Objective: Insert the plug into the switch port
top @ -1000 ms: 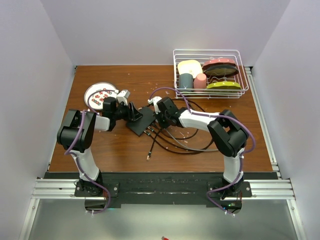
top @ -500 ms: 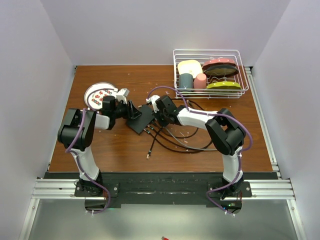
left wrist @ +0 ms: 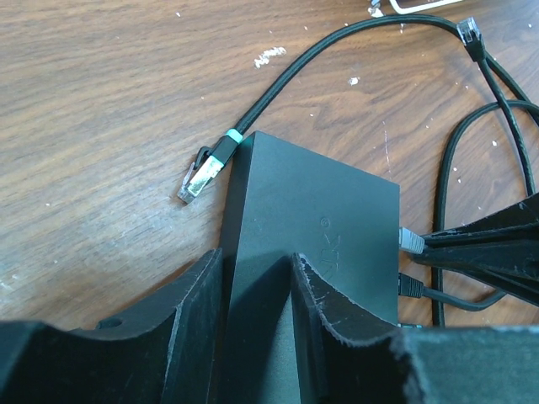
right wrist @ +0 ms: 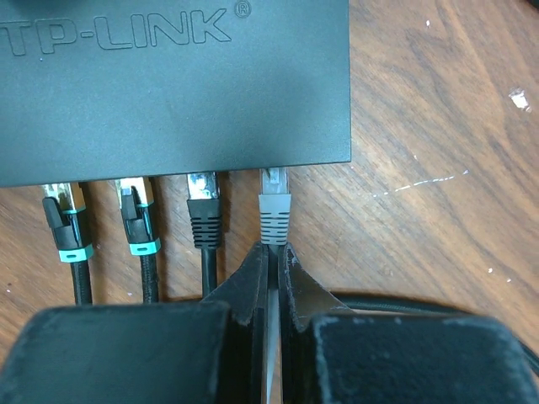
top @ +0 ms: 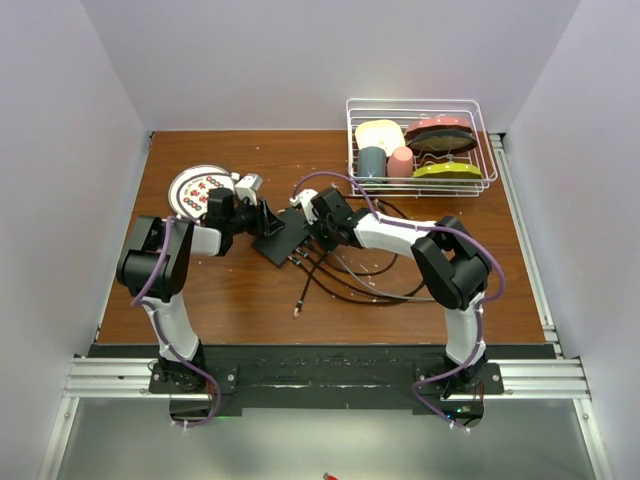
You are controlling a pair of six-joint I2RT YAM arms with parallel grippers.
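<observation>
grey plug [right wrist: 274,206] w/ tip at end port of black switch [right wrist: 168,84] marked "TP-LINK", mid table [top: 250,300] btwn arms; R jaws clenched on plug's cord right behind boot. L jaws straddle switch's other edge, can't tell if clamped

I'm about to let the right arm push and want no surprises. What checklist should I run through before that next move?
1. Right end effector shut on the cable behind the grey-booted clear plug: ok.
2. Plug lined up with the end port of the matte-black rectangular switch: ok.
3. Plug fully seated: cannot tell.
4. Left end effector straddling the switch's edge: ok.
5. Left grip firm on the switch: cannot tell.
6. Loose teal-banded plug clear of the ports: ok.
</observation>
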